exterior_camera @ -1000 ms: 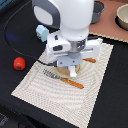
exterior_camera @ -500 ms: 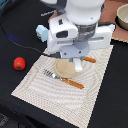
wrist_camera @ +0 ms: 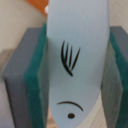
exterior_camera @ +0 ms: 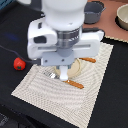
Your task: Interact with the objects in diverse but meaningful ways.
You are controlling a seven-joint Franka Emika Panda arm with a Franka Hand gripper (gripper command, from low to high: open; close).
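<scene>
A red tomato lies on the dark table; a dark grey two-handled pot stands upright far off.

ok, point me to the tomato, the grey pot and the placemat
tomato (exterior_camera: 19,63), exterior view, middle of its red body
grey pot (exterior_camera: 93,12), exterior view, its outer wall
placemat (exterior_camera: 55,97), exterior view, bare woven area near the front

1. One small round red tomato.
2. One dark grey two-handled pot.
3. One pale round bowl.
4. One cream ribbed cloth mat.
5. Two thin orange sticks, and.
6. One pale blue-white flat piece with black marks.
</scene>
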